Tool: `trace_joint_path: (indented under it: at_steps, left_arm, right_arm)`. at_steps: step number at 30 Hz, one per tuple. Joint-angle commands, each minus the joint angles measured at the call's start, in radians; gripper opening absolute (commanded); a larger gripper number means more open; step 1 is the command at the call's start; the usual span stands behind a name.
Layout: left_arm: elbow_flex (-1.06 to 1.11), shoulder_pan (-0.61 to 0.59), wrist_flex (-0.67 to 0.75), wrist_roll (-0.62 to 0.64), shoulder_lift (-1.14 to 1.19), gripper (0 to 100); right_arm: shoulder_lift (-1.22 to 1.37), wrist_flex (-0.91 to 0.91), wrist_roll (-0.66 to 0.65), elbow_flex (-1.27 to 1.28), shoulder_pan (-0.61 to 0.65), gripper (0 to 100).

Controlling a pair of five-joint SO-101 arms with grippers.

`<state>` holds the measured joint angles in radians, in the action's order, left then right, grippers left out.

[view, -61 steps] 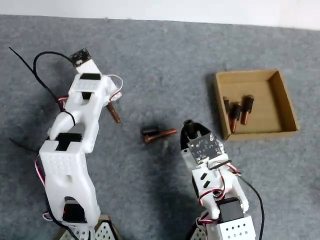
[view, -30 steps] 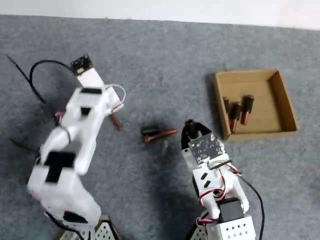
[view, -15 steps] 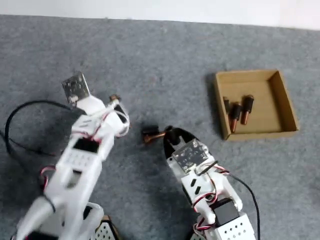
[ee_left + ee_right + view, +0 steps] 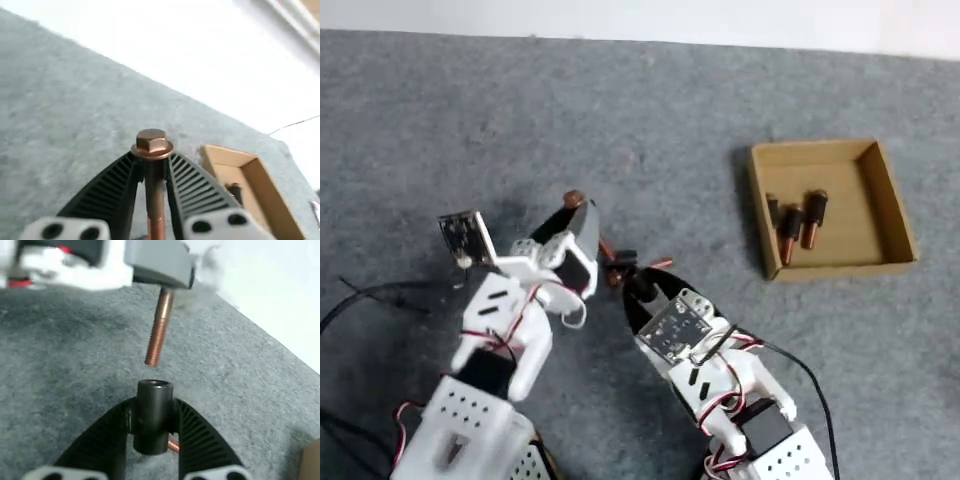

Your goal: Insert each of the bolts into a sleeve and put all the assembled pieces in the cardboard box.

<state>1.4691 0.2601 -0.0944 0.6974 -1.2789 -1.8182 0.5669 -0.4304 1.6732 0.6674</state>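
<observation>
Bolt (image 4: pixel 151 146) in left gripper (image 4: pixel 153 161); three in cardboard box (image 4: pixel 861 200).

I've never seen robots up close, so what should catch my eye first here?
Mid-table, the left gripper holds a copper bolt, its tip poised close over the open end of a black sleeve clamped in the right gripper. Off to the right sits a cardboard box with assembled pieces lying inside.

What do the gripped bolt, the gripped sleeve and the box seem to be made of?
The bolt looks like metal with a glossy copper-coloured finish, threads along its shank; solid or plated, I cannot tell. The sleeve is a smooth matte black tube, metal or plastic unclear. The cardboard box is plain brown card, dull, with thin upright walls.
</observation>
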Motion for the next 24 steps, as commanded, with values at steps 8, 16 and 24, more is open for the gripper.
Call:
trace_joint_path:
  at_steps: [8,16,24]
  left_arm:
    - [0.160,0.085,0.025,0.003,-0.380,1]
    - [0.199,0.087,-0.026,0.005,-0.556,1]
    - [0.191,0.159,-0.124,0.003,-0.547,1]
  right_arm:
    - [-0.012,-0.004,-0.012,0.091,0.012,0.5]
    - [-0.012,-0.004,-0.012,0.091,0.012,0.5]
    - [-0.013,-0.004,-0.012,0.091,0.010,0.5]
